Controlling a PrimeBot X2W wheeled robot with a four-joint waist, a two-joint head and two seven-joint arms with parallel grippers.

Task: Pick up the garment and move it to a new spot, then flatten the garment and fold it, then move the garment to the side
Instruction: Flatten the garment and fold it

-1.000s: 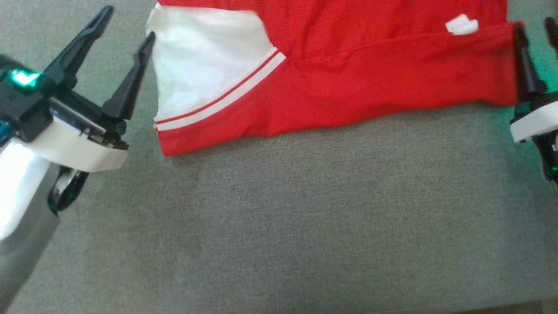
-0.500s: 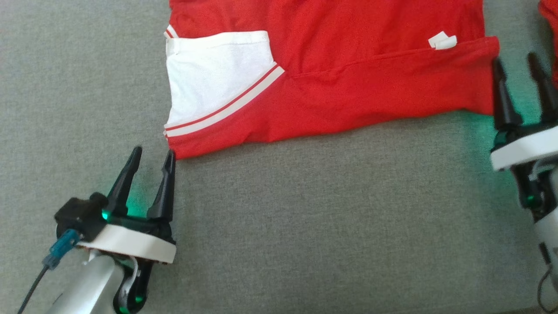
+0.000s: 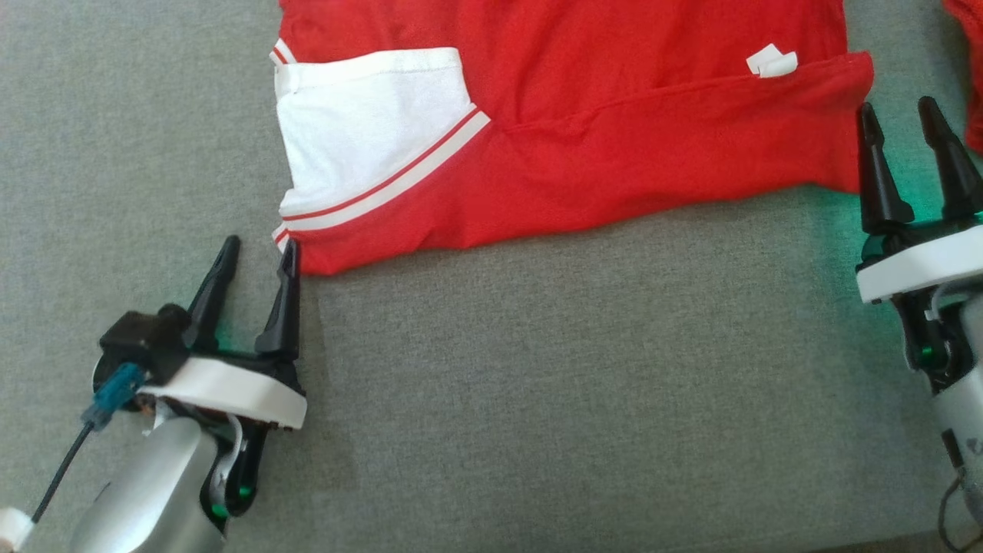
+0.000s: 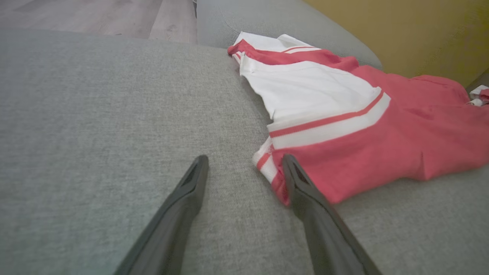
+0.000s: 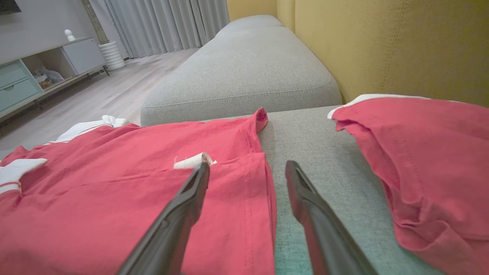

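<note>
The garment (image 3: pixel 614 146) is red with a white, red-striped panel (image 3: pixel 361 130) and lies spread on the grey sofa seat (image 3: pixel 576 384). My left gripper (image 3: pixel 259 250) is open and empty at the garment's near left corner. In the left wrist view the left gripper (image 4: pixel 244 160) has one finger (image 4: pixel 305 191) lying against that corner of the garment (image 4: pixel 363 152). My right gripper (image 3: pixel 897 109) is open and empty at the garment's right hem. In the right wrist view the right gripper (image 5: pixel 248 166) straddles the hem of the garment (image 5: pixel 114 179), near a white label (image 5: pixel 193 160).
A second red cloth (image 5: pixel 420 160) lies to the right of my right gripper, and its edge shows in the head view (image 3: pixel 969 54). The yellow sofa back (image 5: pixel 382 46) rises behind. Another grey cushion (image 5: pixel 244 72), wooden floor (image 5: pixel 114 88) and a cabinet (image 5: pixel 23 76) lie beyond.
The head camera has shifted. My left gripper has come down from beside the white panel to the garment's near left corner. My right gripper stays at the right hem, fingers apart.
</note>
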